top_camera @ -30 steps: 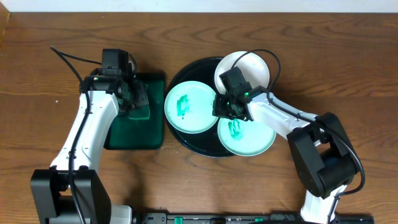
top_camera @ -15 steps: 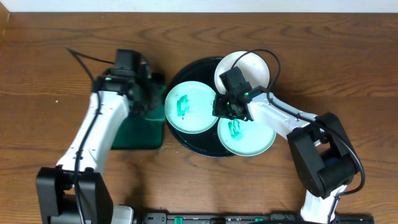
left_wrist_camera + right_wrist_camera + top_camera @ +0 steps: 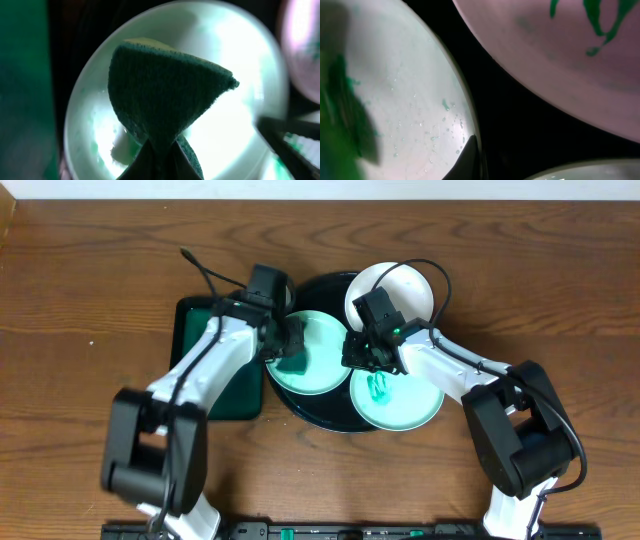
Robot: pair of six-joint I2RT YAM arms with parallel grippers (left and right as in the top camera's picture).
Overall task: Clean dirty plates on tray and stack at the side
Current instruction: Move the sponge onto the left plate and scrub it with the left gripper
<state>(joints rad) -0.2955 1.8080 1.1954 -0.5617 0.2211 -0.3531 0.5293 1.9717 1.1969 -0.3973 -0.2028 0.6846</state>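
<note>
The job was barely begun. All three plates sat on the black tray (image 3: 297,406), and none had been stacked on the bare surface (image 3: 100,270) beside it.

The left claw (image 3: 285,345) was clamped on a dark green sponge (image 3: 165,90) and hung over the mint plate (image 3: 315,370) on the tray's left half, so I judged this the first plate being wiped. That plate carried water drops and faint green flecks. The mint plate on the tray's near right (image 3: 405,405) had a plain green smear. The white plate (image 3: 405,285) lay at the tray's far right edge.

The right claw (image 3: 362,355) was at the tray's centre, where the three plates nearly met, with its fingers together and the left plate's rim between them. A dark green rectangular tray (image 3: 215,385) lay just left of the black tray.

The sponge and left claw covered most of the paint on the left plate, so how much remained could not be told. The left wrist view was blurred. One wrist view showed green strokes on a pale plate, but which plate was uncertain.
</note>
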